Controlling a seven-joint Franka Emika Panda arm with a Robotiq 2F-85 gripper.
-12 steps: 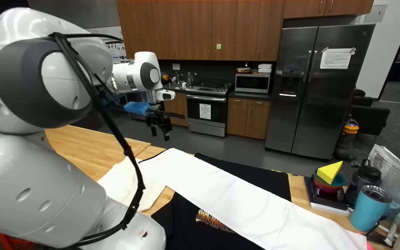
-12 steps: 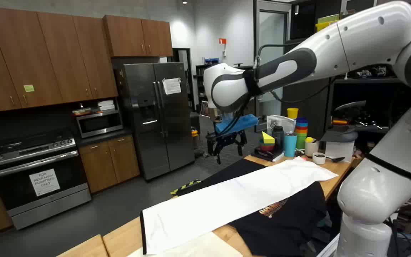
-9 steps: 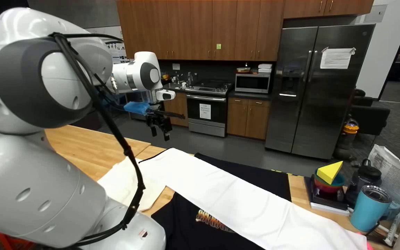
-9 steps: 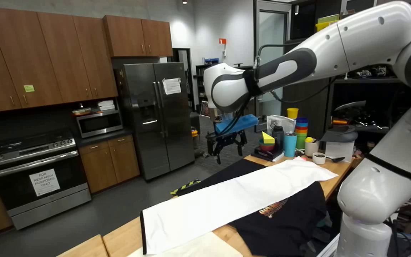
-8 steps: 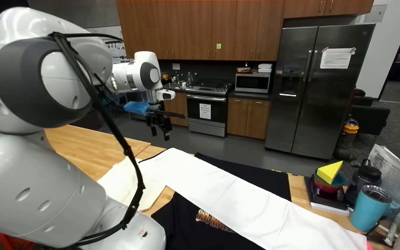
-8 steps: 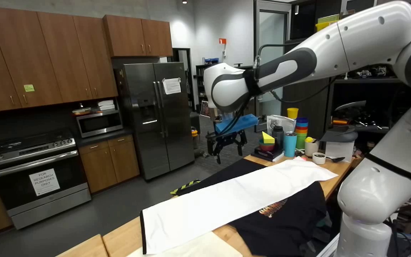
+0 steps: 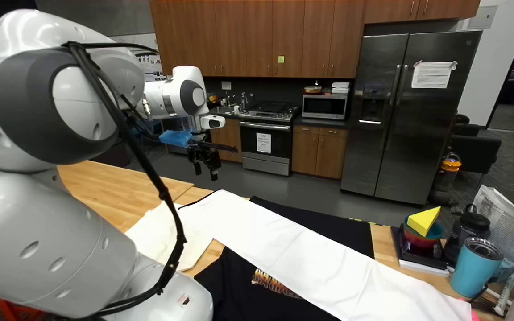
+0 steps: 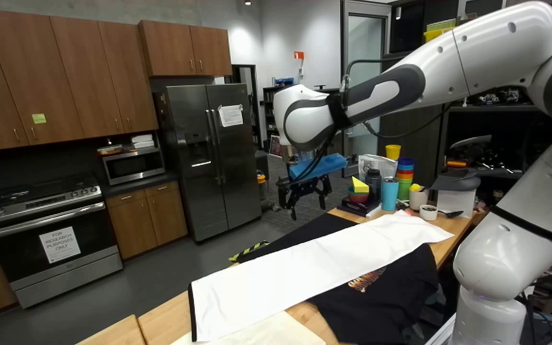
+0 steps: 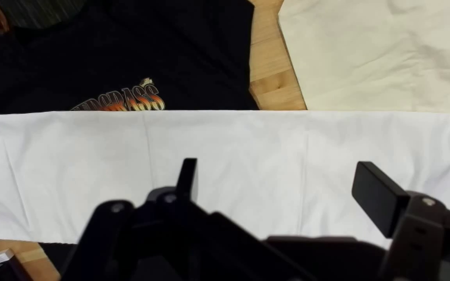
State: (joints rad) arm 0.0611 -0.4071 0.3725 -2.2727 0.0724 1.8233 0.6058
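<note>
While your gripper (image 9: 282,187) hangs above the white cloth (image 9: 225,136), its 2 fingers (image 9: 377,199) stand apart; black shirt (image 9: 178,50) partly underneath.

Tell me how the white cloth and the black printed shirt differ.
The black printed shirt bears orange-toned lettering; the white cloth shows none but has black edging at one end. The white cloth forms a long strip on top, while the black printed shirt lies partly hidden beneath it. Both lie over the wooden table.
</note>
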